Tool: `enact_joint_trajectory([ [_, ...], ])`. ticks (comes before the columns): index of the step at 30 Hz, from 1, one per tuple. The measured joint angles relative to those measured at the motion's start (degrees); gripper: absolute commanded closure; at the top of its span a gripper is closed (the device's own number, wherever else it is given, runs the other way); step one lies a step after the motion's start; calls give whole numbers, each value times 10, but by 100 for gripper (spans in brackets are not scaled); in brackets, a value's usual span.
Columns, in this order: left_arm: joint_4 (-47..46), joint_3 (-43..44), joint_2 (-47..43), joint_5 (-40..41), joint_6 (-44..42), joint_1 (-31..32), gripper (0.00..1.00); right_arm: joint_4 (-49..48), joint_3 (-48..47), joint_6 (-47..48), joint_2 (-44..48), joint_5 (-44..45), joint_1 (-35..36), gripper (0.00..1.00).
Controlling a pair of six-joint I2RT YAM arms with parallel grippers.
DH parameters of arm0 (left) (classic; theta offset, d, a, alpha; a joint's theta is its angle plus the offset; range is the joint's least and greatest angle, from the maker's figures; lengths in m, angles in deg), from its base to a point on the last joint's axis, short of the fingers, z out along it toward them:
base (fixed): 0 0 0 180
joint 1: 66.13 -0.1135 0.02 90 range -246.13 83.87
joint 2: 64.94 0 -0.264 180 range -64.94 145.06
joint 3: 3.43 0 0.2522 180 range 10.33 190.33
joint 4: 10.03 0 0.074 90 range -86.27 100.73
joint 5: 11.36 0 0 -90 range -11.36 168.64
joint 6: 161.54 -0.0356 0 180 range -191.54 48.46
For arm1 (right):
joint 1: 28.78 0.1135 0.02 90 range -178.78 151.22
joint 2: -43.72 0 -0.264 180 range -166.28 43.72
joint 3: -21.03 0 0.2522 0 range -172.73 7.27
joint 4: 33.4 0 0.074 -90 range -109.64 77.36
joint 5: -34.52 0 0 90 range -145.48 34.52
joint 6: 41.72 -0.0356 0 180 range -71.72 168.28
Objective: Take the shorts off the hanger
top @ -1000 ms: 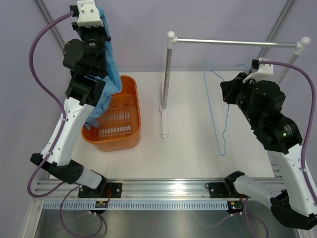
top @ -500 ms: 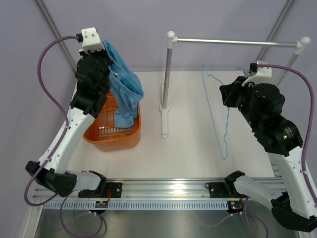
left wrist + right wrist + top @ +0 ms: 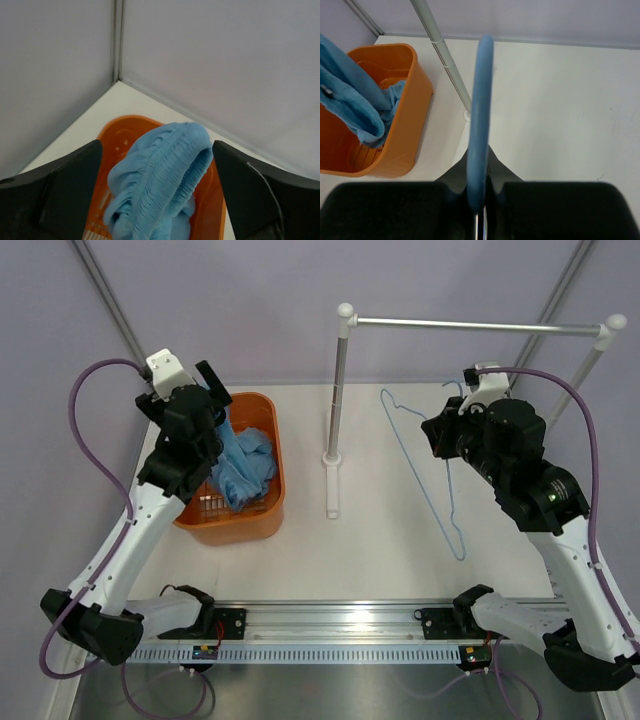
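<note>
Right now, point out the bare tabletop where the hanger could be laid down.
Bare table lies between the rail post and the hanger, and along the near edge in front of the orange basket. The left side is crowded by the basket and shorts.

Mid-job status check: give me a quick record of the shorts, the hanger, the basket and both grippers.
shorts: off the hanger, bunched in the orange basket
hanger: bare, no fabric on it
left gripper: open over the basket, top of the shorts between its fingers, not pinched
right gripper: shut on the hanger wire
task state: shorts look removed
</note>
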Motion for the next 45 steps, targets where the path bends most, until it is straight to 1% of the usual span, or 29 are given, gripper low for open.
enact_joint_trajectory([
  [5,33,-44,5,-41,53,0,1,7,-10,31,-24,-9,0,100],
  [11,49,-50,-5,-106,104,0,1,9,-43,50,-60,-7,0,100],
  [20,58,-82,-99,-207,157,0,1,6,-123,53,-135,13,0,100],
  [24,60,-96,-126,-234,168,2,1,2,-164,53,-167,27,0,100],
  [32,76,-116,-143,-259,174,3,1,2,-271,57,-250,56,0,100],
  [37,81,-118,-158,-261,173,3,1,14,-347,60,-318,65,0,100],
  [45,81,-118,-169,-264,165,3,1,42,-408,60,-397,71,0,100],
])
